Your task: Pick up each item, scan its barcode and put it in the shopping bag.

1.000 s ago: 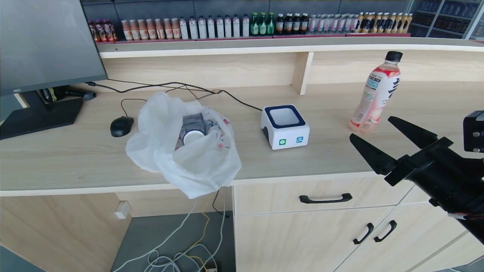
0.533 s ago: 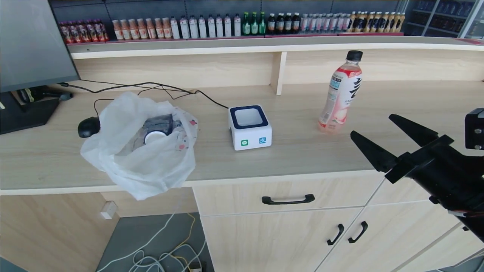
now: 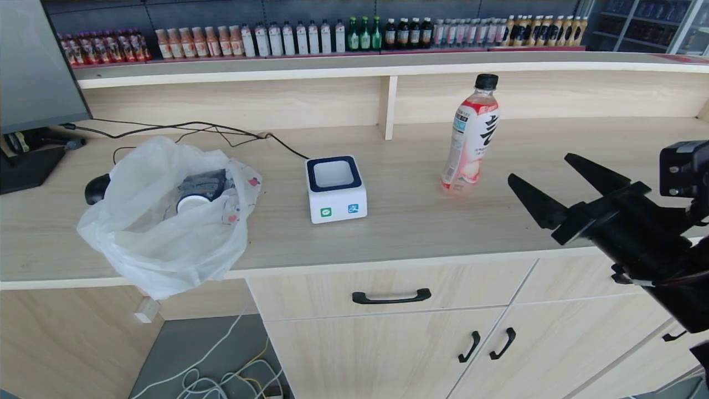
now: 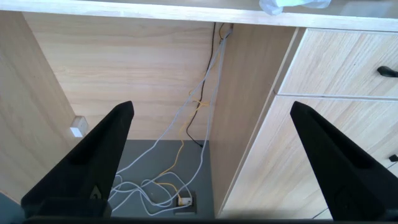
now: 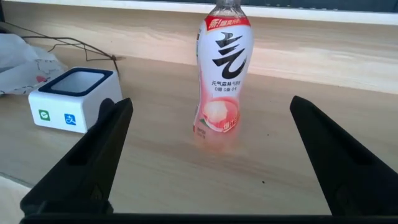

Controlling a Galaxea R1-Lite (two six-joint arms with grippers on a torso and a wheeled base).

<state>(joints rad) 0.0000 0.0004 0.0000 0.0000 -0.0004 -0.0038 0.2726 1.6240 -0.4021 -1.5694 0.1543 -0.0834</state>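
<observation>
Pink-labelled bottle (image 3: 471, 136) is seen upright on the bench (image 3: 399, 221), black cap on, well right of the scanner (image 3: 335, 188). Right claw (image 3: 540, 168) is held wide open and empty, to the right of the bottle and apart from it. In the right wrist view the bottle is framed between the spread fingers. The white scanner is set mid-bench, window up. Bag (image 3: 166, 233) is slumped at the bench's left, mouth open, partly draped over the front edge. A white-lidded item (image 3: 192, 202) is lodged inside. Mouse (image 3: 95, 188) is tucked just behind the bag. Left claw (image 4: 211, 107) is held open and empty, low before the cabinet fronts (image 4: 336, 68), with floor cables (image 4: 168, 186) beyond.
</observation>
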